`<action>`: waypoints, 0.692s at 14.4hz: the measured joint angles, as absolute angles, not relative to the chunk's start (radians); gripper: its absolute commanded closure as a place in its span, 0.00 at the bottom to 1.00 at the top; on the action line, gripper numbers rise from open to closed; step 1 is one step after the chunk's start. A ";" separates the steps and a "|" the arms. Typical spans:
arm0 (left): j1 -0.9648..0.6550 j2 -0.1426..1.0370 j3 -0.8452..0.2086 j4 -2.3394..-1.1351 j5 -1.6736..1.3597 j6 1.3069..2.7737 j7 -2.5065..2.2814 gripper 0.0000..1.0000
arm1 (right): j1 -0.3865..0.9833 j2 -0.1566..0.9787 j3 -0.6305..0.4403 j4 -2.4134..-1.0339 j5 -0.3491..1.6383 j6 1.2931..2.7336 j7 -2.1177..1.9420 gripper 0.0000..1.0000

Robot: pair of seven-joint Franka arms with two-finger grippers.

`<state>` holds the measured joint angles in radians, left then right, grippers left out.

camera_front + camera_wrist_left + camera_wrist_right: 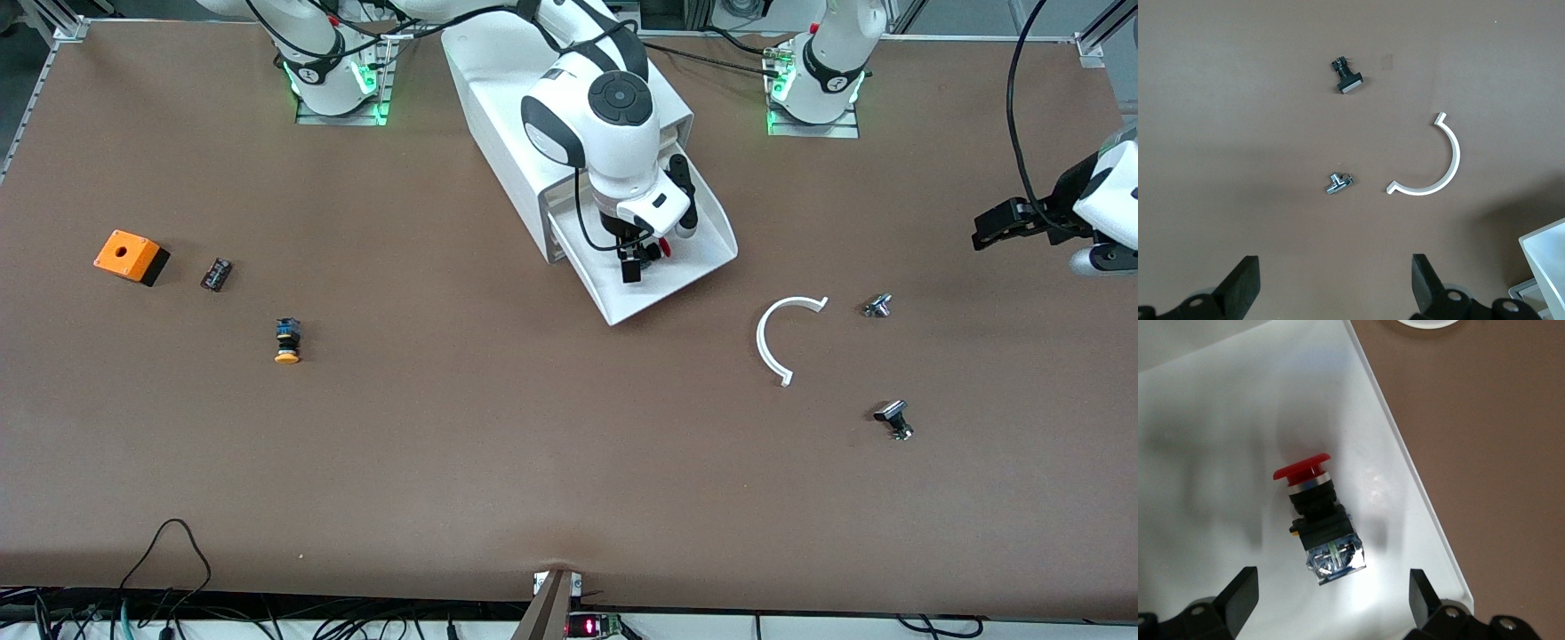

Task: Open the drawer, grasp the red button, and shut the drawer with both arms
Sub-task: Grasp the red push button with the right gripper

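Surface: a brown table (498, 462), the two arm bases standing along its farthest edge from the front camera.
Cabinet: a white box cabinet (498, 116) lies between the two bases, angled toward the front camera.
Drawer: the drawer (702, 253) is pulled out of the cabinet's front, its white floor showing.
Button: the red-capped button (1319, 520) lies on its side on the drawer floor, cap (1301, 468) one way, clear-ended dark body the other.
Right gripper: the right gripper (642, 253) hangs over the open drawer, directly above the button; its fingers (1238, 590) are spread apart, with nothing between them.
Left gripper: the left gripper (1000, 227) waits in the air over the left arm's end of the table, fingers (1245, 280) apart and holding nothing.
White arc: a curved white strip (775, 338) lies on the table beside the drawer, toward the left arm's end.
Small metal parts: one (877, 306) lies just past the arc, another (894, 418), possibly a knob, nearer the front camera.
Right arm's end: an orange box (130, 256), a small dark part (216, 274) beside it, and a yellow-capped button (287, 341) nearer the front camera.
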<state>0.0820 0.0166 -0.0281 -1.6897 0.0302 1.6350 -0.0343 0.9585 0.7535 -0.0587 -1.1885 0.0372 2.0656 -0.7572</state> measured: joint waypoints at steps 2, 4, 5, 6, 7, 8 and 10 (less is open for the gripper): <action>0.082 0.017 -0.029 -1.690 0.024 1.635 -0.034 0.00 | 0.965 0.758 -0.059 -1.188 0.037 2.068 -0.757 0.00; 0.082 0.017 -0.030 -1.690 0.023 1.635 -0.034 0.00 | 0.966 0.762 -0.059 -1.188 0.037 2.084 -0.757 0.00; 0.082 0.017 -0.029 -1.690 0.023 1.635 -0.034 0.00 | 0.966 0.765 -0.059 -1.188 0.037 2.092 -0.757 0.00; 0.082 0.017 -0.028 -1.690 0.023 1.635 -0.034 0.00 | 0.966 0.768 -0.059 -1.188 0.037 2.095 -0.757 0.00; 0.082 0.017 -0.028 -1.690 0.023 1.635 -0.034 0.00 | 0.966 0.771 -0.059 -1.188 0.037 2.096 -0.757 0.00; 0.082 0.017 -0.028 -1.690 0.023 1.635 -0.034 0.00 | 0.966 0.774 -0.059 -1.188 0.037 2.097 -0.757 0.01; 0.082 0.017 -0.030 -1.689 0.023 1.631 -0.034 0.00 | 0.966 0.780 -0.059 -1.188 0.037 2.099 -0.757 0.01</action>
<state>0.0824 0.0166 -0.0296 -1.6894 0.0231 1.6314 -0.0344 0.9660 0.7804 -0.0595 -1.1879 0.0369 2.0987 -0.7572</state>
